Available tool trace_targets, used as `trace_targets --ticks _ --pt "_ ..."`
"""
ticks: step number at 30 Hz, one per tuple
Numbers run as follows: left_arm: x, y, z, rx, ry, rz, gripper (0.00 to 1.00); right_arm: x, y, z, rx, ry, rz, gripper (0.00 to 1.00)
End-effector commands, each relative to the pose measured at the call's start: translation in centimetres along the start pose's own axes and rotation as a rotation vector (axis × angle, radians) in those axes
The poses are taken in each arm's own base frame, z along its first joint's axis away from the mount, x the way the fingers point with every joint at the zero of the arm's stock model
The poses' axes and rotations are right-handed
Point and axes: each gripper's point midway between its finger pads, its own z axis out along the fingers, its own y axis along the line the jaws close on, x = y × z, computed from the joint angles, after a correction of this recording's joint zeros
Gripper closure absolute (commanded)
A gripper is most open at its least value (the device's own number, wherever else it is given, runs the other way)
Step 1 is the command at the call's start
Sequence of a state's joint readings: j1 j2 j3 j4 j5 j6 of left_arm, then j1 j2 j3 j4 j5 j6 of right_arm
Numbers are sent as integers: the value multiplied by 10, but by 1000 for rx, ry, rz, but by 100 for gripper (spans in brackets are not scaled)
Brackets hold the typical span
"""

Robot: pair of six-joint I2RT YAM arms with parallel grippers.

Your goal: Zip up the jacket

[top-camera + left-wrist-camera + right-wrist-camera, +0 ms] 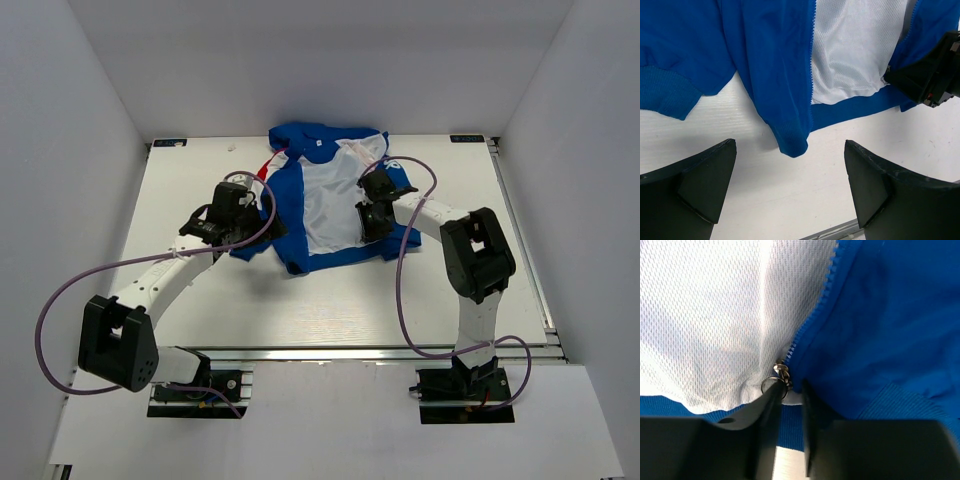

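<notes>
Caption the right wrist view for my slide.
Right end effector, jaws nearly together, at the zipper pull by the hem of the open jacket.

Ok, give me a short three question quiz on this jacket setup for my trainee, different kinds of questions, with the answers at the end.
1. True or false: the jacket is zipped shut.
2. Fill in: the left gripper hovers over the table by the hem with its jaws ____.
3. Where do the right gripper fingers sit? A at the collar, B at the zipper pull, C at a sleeve cuff.
Key: 1 false, it lies open and the white lining shows; 2 open; 3 B.
</notes>
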State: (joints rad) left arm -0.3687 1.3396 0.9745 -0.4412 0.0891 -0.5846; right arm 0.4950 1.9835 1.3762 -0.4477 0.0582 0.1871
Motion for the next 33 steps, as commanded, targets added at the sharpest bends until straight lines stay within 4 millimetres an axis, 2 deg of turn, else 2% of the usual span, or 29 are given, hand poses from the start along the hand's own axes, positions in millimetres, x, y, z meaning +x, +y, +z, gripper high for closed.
trace_targets --ticks 1,2,3,5,8,10,11,12,15,20,21,23,24,25,27,28,31,33 --pt "-7 -5 -4 12 -26 3 2 10 0 9 8 30 24 75" --pt "-7 -4 -4 12 -26 3 2 10 -1 8 12 32 29 97" --pt "-7 -4 -4 12 -28 3 2 9 -2 6 17 28 39 100" --pt "-7 -3 -4 7 -29 3 2 5 -2 0 22 13 46 100" --pt "-6 -2 -4 1 -28 4 2 -13 2 -20 7 -53 44 100" --pt "-7 -2 -4 0 -29 4 2 -31 5 -43 -5 -116 38 100" --pt "-8 -2 -5 0 -32 5 2 -30 5 -43 -6 -113 38 100" --pt "-6 -1 -5 -4 -29 4 2 -39 8 -55 -17 -145 32 100" --pt "-6 1 -7 -9 -35 1 2 -48 13 -74 -47 -187 22 100" --pt "-6 3 -10 -17 -43 0 2 -38 29 -98 -149 -184 10 100" --pt "-6 4 -11 -20 -46 0 2 -36 34 -108 -177 -187 6 100" --pt "-6 3 -11 -19 -48 0 2 -21 50 -118 -282 -151 -4 100" --pt "-7 3 -11 -16 -50 0 2 -16 59 -131 -331 -155 -15 100" --pt "-7 2 -11 -11 -49 -1 2 4 76 -133 -409 -109 -42 100" --pt "-6 0 -10 -4 -48 -3 2 22 90 -145 -461 -103 -80 100" --pt "-5 0 -10 0 -43 -4 2 37 101 -146 -487 -70 -113 100" --pt "-3 0 -8 6 -36 -3 2 80 111 -144 -505 31 -175 100" --pt "-1 0 -8 4 -28 -3 2 113 110 -134 -503 104 -200 100"
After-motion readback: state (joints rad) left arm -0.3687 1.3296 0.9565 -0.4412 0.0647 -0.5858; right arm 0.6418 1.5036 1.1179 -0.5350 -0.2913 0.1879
